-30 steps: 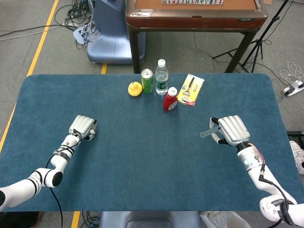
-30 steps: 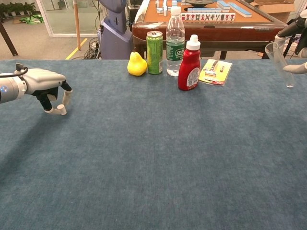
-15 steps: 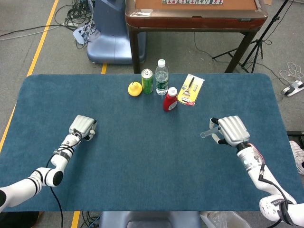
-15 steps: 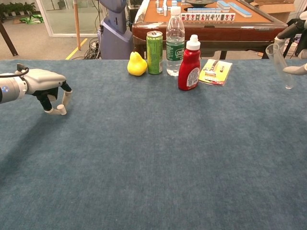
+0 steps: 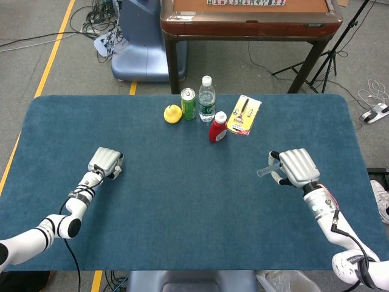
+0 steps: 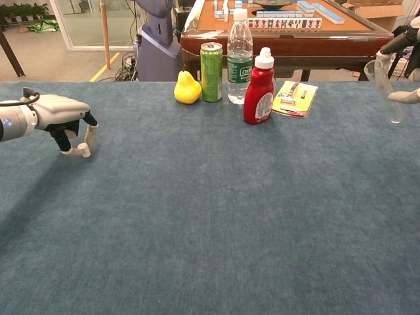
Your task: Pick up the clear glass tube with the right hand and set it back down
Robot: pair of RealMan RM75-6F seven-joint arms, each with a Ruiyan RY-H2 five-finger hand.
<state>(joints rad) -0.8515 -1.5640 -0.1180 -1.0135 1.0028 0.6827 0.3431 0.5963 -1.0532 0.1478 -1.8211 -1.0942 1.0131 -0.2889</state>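
Note:
The clear glass tube (image 5: 265,171) (image 6: 386,92) sticks out leftward from my right hand (image 5: 295,167) in the head view. In the chest view it shows at the far right edge, tilted, its lower end just above the blue table (image 5: 182,188). My right hand (image 6: 407,65) grips the tube, with fingers wrapped around its upper part. My left hand (image 5: 106,163) (image 6: 62,121) hovers low over the table's left side, fingers curled in, holding nothing.
At the table's back middle stand a yellow pear (image 5: 172,114), a green can (image 5: 188,103), a water bottle (image 5: 206,98), a red sauce bottle (image 5: 218,127) and a yellow packet (image 5: 244,115). A wooden table (image 5: 249,18) stands behind.
The tube in my right hand has barely moved in the chest view. My left hand has barely shifted.

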